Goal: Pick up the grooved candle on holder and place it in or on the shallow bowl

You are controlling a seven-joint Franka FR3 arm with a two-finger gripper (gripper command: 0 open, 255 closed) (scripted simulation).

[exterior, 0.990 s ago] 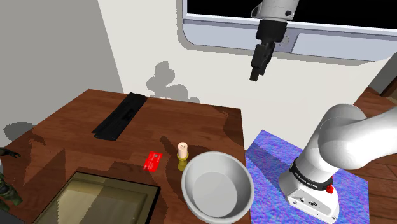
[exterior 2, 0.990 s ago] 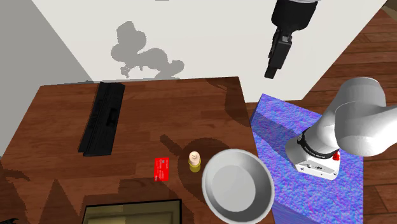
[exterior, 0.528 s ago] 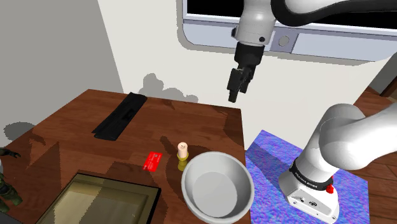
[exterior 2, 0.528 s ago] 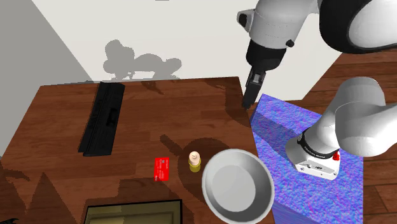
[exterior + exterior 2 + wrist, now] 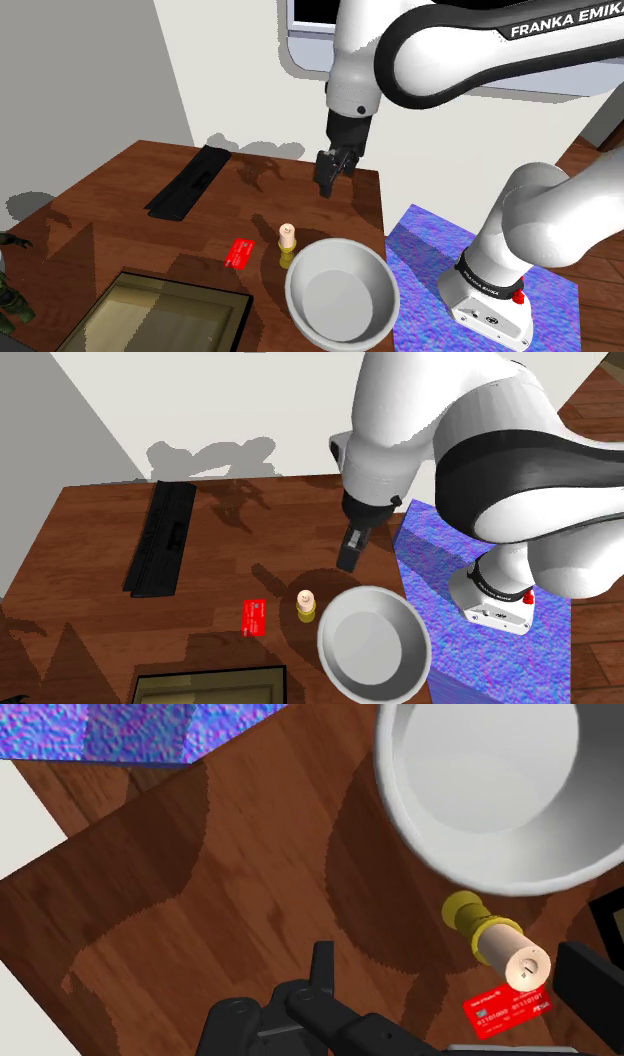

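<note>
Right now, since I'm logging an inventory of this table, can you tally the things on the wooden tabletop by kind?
Candle on holder: 1
White bowl: 1
Red card: 1
Flat black bar: 1
Dark-framed tray: 1
Figure: 1
Total: 6

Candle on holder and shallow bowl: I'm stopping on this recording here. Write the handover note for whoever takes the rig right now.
Gripper: empty, touching nothing, hovers above the wooden table, beyond the candle as the shoulder view sees it.
Candle on holder: upright on the table, right beside the bowl's rim, with a red card on its other side.
Shallow bowl: white, empty, at the table edge nearest the stand.
Done: no grasp yet.
Left: bring the gripper over the candle, descend, grasp, lift, and set it in the bowl.
</note>
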